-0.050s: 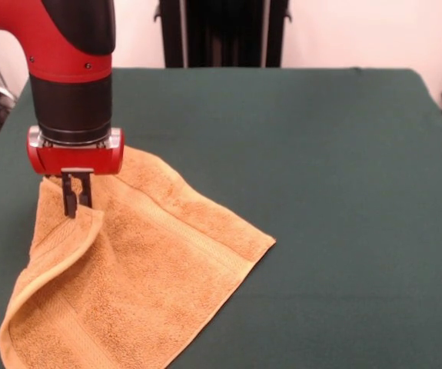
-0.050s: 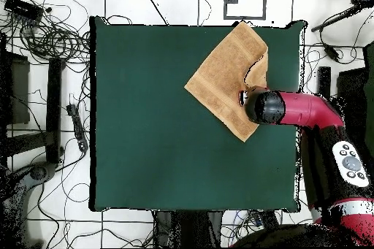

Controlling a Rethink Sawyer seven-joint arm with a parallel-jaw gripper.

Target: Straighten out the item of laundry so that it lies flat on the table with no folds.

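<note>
The towel (image 1: 140,269) (image 2: 223,78), golden-orange terry, is laid on the green table (image 1: 320,192) (image 2: 153,129), toward 8 o'clock of the table in the front view and toward 1 o'clock in the overhead view. It is turned like a diamond, one corner pointed at 3 o'clock in the front view. Its left edge is folded over onto the cloth, and a raised curled hem is seen running from the gripper down toward 7 o'clock. A flat woven band is seen across the right part. The lowest corner is cut off by the picture's bottom edge in the front view.

The gripper (image 1: 77,206) is held upright over the folded edge, at the towel's 10 o'clock in the front view. Its dark fingers (image 1: 68,198) are drawn close together with tips at the hem; whether cloth is pinched between them cannot be told. In the overhead view the gripper is hidden under the red arm (image 2: 292,109).
</note>
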